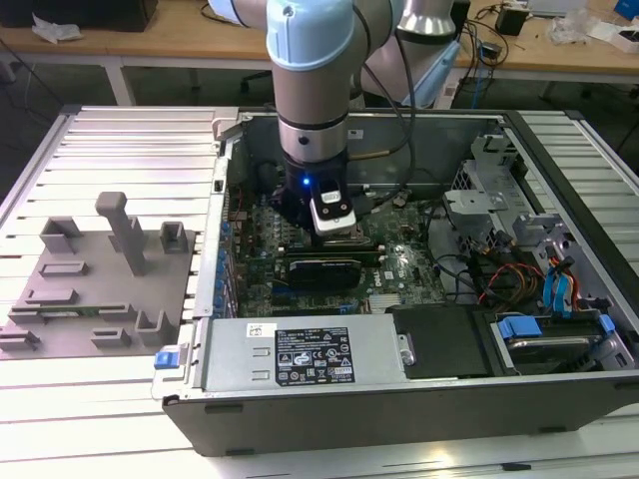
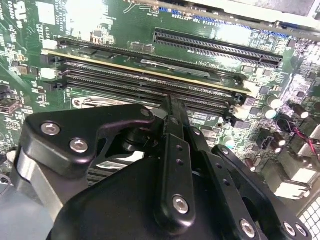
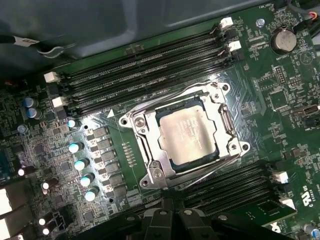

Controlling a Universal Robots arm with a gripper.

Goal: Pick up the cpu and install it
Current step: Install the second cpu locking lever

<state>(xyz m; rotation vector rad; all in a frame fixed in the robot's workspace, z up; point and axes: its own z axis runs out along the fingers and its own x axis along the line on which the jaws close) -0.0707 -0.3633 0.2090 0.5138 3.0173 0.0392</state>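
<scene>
- So the cpu is sitting in the motherboard socket already, silvery top facing up, flat inside the metal frame. That's clear in the first wrist view.
- Rows of black RAM slots run along one side of the socket, and another set along the opposite side. A line of little silver-topped capacitors sits off a third side.
- There's a round coin battery on the green motherboard too, well away from the socket.
- The gripper is down inside the open PC case, right over the board. In the second wrist view its black fingers look pressed together with nothing between them, tips just above a RAM slot.
- In the exterior view the arm comes straight down into the middle of the case, with a blue light on near the wrist.
- The grey plastic fixture tray sits on the ribbed metal table at the exterior view's left, beside the case.
- Power supply runs along the case's near edge.
</scene>
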